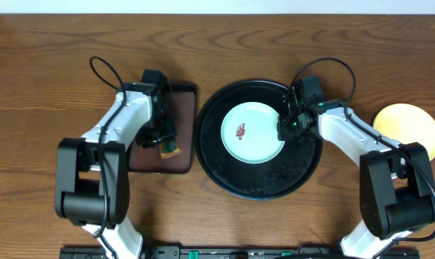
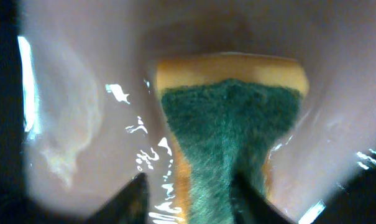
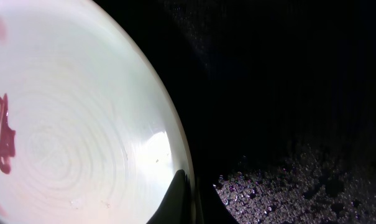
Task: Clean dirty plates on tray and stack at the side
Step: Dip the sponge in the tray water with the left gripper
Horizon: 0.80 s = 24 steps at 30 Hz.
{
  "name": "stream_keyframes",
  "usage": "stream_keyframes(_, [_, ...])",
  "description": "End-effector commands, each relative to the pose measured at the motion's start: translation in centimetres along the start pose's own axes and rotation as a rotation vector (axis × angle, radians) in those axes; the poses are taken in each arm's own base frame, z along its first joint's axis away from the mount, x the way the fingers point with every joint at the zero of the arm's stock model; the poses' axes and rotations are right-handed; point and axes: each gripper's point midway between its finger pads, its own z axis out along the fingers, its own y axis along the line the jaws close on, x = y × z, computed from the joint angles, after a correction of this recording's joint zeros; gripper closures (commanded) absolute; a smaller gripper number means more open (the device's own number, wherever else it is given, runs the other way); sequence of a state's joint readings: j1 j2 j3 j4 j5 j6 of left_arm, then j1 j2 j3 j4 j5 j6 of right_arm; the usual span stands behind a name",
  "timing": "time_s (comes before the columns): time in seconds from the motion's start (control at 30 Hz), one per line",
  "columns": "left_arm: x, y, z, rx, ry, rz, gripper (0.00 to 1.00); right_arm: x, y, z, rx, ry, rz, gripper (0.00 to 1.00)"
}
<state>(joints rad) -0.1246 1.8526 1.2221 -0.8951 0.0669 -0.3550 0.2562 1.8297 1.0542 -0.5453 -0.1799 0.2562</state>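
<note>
Sponge [image 2: 231, 124] is straddled by the left gripper [image 1: 163, 140], hold not determinable; 1 smeared plate [image 1: 257, 144] on the black tray [image 1: 275, 176] is touched at its rim by the closed right gripper [image 1: 285, 128], likely for steadying.

the left arm [image 1: 120, 119] and the right arm [image 1: 346, 129] each pair smooth white link shells with bulky matte black joint housings, trail a thin black cable [image 1: 102, 68] in a loop, and end in dark tapered fingers [image 3: 178, 199].
</note>
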Motion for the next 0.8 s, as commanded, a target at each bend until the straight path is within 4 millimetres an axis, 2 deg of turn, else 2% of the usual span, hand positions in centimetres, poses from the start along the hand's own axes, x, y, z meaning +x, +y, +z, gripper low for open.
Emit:
stream_keyframes(0.0, [-1.7, -0.6, -3.6, 0.04, -0.103, 0.037, 0.49, 0.6, -1.4, 0.1, 0.048, 0.014, 0.019, 0.99])
stream_keyframes(0.13, [-0.9, -1.6, -2.7, 0.085, -0.065, 0.045, 0.49, 0.5, -1.4, 0.1, 0.049, 0.014, 0.018, 0.99])
stream_keyframes(0.2, [-0.6, -1.8, -1.8, 0.082, -0.056, 0.03, 0.55, 0.6, -1.4, 0.1, 0.049, 0.014, 0.018, 0.99])
stream_keyframes(0.33, [0.0, -1.5, 0.2, 0.072, -0.033, -0.094, 0.6, 0.6, -1.4, 0.1, 0.048, 0.014, 0.019, 0.99])
stream_keyframes(0.47, [0.1, -1.3, 1.4, 0.058, -0.016, -0.131, 0.65, 0.6, -1.4, 0.1, 0.048, 0.015, 0.019, 0.99])
stream_keyframes(0.57, [0.2, -0.9, 2.5, 0.023, 0.003, -0.132, 0.66, 0.6, -1.4, 0.1, 0.048, 0.015, 0.019, 0.99])
stream_keyframes(0.63, [0.1, -0.9, 3.0, 0.02, 0.009, -0.125, 0.73, 0.6, -1.4, 0.1, 0.048, 0.015, 0.019, 0.99])
stream_keyframes(0.67, [-0.1, -1.0, 3.1, 0.023, 0.003, -0.108, 0.87, 0.6, -1.4, 0.1, 0.048, 0.015, 0.019, 0.99])
stream_keyframes(0.7, [-0.2, -1.0, 3.1, 0.025, -0.001, -0.099, 0.92, 0.6, -1.4, 0.1, 0.048, 0.015, 0.019, 0.99])
stream_keyframes(0.77, [-0.5, -1.2, 2.6, 0.034, -0.018, -0.037, 0.93, 0.6, -1.4, 0.1, 0.048, 0.016, 0.019, 0.99])
